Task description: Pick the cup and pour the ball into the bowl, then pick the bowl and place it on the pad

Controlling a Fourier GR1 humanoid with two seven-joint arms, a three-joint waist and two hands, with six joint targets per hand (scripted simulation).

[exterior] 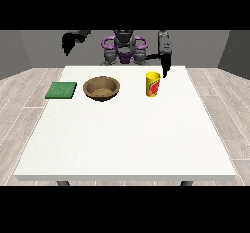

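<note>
A yellow cup [153, 84] with a red mark stands upright on the white table [127, 139], right of centre near the far edge. No ball shows from this angle. A brown wooden bowl [101, 88] sits to its left, and a green square pad [61, 90] lies further left. The hand at the view's right [165, 67] hangs just above and behind the cup's right rim, fingers pointing down, apart from the cup. The hand at the view's left [67, 44] is raised high beyond the table's far left corner, holding nothing.
The robot's torso [124, 49] stands behind the table's far edge. A wide bare stretch of the tabletop lies between the objects and the near edge. Wooden floor surrounds the table.
</note>
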